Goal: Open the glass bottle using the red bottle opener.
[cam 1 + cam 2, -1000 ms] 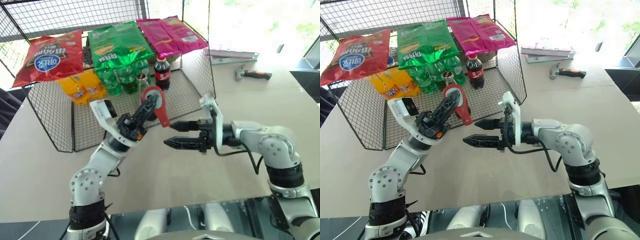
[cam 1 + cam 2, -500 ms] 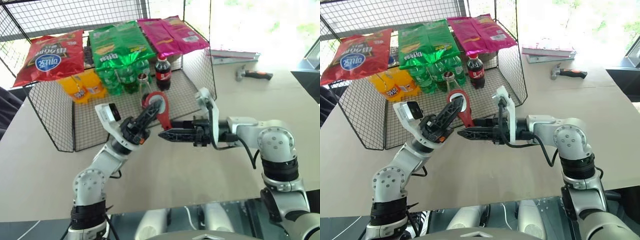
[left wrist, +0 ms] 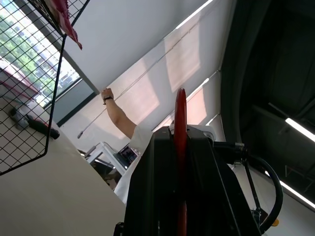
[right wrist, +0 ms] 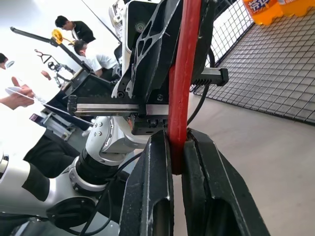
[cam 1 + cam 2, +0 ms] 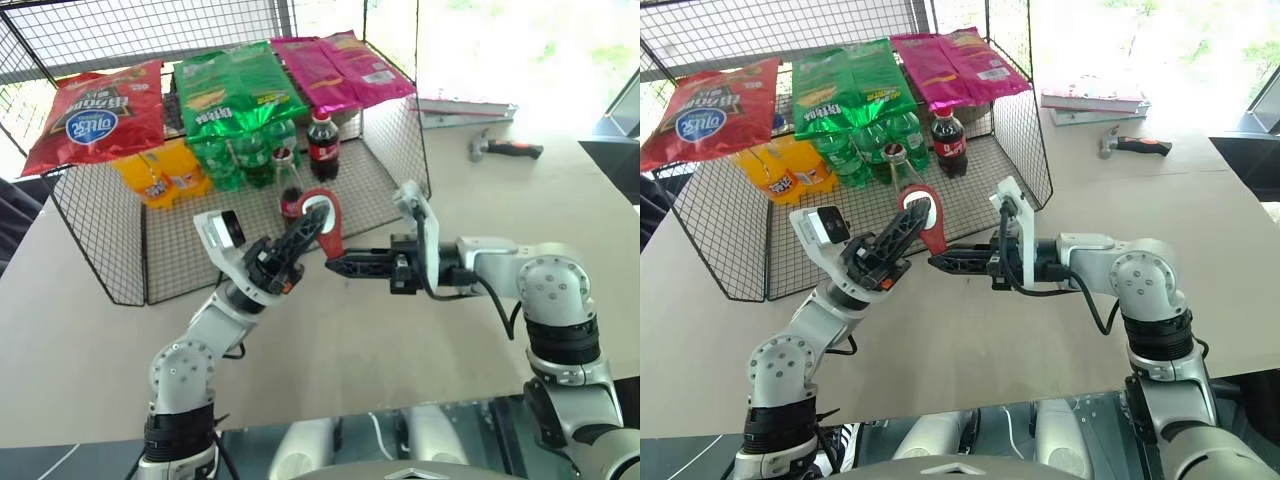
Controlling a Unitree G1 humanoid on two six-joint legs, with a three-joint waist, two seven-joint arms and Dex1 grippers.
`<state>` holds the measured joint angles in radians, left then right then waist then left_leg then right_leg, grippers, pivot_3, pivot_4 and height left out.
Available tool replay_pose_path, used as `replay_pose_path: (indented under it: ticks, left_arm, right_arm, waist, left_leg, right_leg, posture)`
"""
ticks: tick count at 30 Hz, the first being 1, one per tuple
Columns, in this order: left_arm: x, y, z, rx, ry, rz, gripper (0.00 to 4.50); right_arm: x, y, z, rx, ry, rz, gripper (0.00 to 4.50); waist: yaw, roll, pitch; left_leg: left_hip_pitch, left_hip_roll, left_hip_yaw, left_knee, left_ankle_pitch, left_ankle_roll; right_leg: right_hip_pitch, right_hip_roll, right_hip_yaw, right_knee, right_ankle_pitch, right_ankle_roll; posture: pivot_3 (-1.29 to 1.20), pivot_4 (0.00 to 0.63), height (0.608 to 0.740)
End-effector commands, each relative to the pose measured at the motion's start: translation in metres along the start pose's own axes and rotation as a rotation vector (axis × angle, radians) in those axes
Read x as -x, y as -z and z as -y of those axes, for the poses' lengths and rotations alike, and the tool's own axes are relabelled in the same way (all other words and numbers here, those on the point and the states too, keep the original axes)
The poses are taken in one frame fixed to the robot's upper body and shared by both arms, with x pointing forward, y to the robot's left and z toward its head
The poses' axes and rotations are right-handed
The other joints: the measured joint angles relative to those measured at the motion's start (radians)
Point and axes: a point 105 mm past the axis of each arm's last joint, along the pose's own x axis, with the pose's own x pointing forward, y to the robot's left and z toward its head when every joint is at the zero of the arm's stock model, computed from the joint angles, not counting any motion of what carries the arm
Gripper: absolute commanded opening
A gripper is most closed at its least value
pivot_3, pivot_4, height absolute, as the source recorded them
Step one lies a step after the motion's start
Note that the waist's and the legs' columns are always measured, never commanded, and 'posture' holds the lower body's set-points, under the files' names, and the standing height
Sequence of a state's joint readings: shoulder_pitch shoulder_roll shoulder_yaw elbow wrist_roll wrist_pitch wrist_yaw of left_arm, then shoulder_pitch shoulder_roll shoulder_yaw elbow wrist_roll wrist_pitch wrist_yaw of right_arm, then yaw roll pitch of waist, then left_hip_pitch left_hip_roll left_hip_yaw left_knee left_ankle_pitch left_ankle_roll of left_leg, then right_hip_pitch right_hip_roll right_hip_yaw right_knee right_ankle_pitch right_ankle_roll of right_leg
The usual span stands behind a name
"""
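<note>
Right pincer point(image 5: 330, 266) is clenched on the flat red ring-headed bottle opener's point(image 5: 328, 216) handle; left pincer point(image 5: 318, 217) grips its head (hand-over unfinished). Beyond both pincers, the slim capped glass cola bottle point(image 5: 290, 183) stands unopened.

I see a wire mesh cage point(image 5: 100, 235), red point(image 5: 95, 118), green point(image 5: 235, 85) and pink snack bags point(image 5: 340, 65) on top, orange point(image 5: 150, 175) and green drink bottles point(image 5: 235, 160) inside, a red-capped cola bottle point(image 5: 322, 145), a hammer point(image 5: 505, 149) and books point(image 5: 465, 107) on the table point(image 5: 400, 330).
</note>
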<state>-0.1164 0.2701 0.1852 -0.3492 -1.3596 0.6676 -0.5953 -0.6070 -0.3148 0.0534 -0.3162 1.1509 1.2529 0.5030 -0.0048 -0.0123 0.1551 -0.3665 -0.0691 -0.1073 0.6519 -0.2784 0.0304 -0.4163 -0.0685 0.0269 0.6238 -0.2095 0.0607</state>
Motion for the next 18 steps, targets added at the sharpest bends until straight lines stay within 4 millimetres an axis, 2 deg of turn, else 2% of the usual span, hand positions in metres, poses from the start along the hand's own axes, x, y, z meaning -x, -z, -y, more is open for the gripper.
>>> replay_pose_path:
  ticks: [1,4,7,11,14,18]
  left_arm:
    - [0.0,0.007,0.004,-0.016,0.009,-0.05,1.81]
    - [0.001,0.003,0.002,-0.048,-0.007,-0.032,3.27]
    - [0.001,-0.001,0.006,-0.087,-0.004,-0.032,4.43]
    - [0.005,0.002,0.012,-0.146,-0.043,-0.06,4.43]
    - [0.007,0.006,0.012,-0.26,-0.117,-0.068,4.43]
    - [0.007,0.0,0.007,-0.48,-0.228,-0.016,4.43]
  right_arm:
    - [-0.002,-0.006,-0.018,0.054,-0.074,0.03,0.0]
    - [0.002,-0.003,-0.016,0.04,-0.058,0.032,0.0]
    - [0.015,0.005,-0.005,0.011,0.018,0.043,0.0]
    - [0.047,0.013,0.019,0.033,0.225,0.069,0.0]
    - [0.071,-0.009,0.042,0.166,0.428,0.195,0.0]
    - [0.08,-0.021,0.05,0.241,0.512,0.27,0.0]
  waist:
    - [-0.003,0.0,0.0]
    - [-0.004,0.0,0.0]
    - [-0.002,0.0,0.0]
    - [-0.001,0.0,0.0]
    - [-0.005,0.0,0.0]
    - [-0.005,0.0,0.0]
  left_leg:
    - [0.0,0.0,0.0,0.0,0.0,0.0]
    - [-0.001,0.0,0.0,0.0,0.0,0.0]
    - [-0.001,0.0,-0.001,0.0,0.0,0.0]
    - [-0.003,-0.001,-0.001,0.0,0.0,0.0]
    - [-0.003,-0.001,-0.001,0.0,0.0,0.001]
    - [-0.003,0.001,0.001,-0.001,0.0,0.0]
  right_leg:
    - [0.0,0.0,0.0,0.0,0.0,0.0]
    - [-0.001,0.0,0.0,0.0,0.0,0.0]
    - [-0.001,0.0,-0.001,0.0,0.0,0.0]
    - [-0.001,-0.001,-0.001,-0.002,0.0,0.0]
    - [-0.002,-0.002,0.0,-0.002,0.0,0.0]
    - [-0.003,-0.002,0.001,-0.002,0.0,0.0]
  posture:
    - [0.0,0.15,0.74]
    - [0.0,0.15,0.74]
    - [0.0,0.15,0.74]
    - [0.0,0.15,0.74]
    - [0.0,0.15,0.74]
    - [0.0,0.15,0.74]
